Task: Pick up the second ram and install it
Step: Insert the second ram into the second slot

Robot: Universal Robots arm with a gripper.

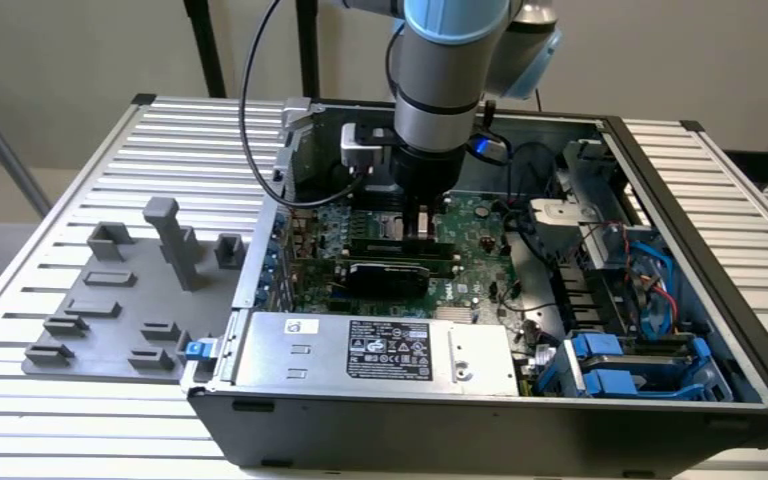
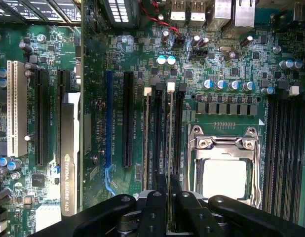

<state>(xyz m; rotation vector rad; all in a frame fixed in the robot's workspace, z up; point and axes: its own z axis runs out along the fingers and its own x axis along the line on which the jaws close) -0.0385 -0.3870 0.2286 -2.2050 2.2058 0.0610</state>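
the gripper is clamped on the second ram; the stick stands edge-on between its fingers, over the memory slots beside the cpu socket

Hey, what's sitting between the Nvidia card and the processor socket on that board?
Wrist view: a blue slot, a black slot, then the memory slots, where the hand grips the second ram edge-on.

Counter: slatted metal | open computer case: beneath the claw | grey fixture tray: beside case, away from claw
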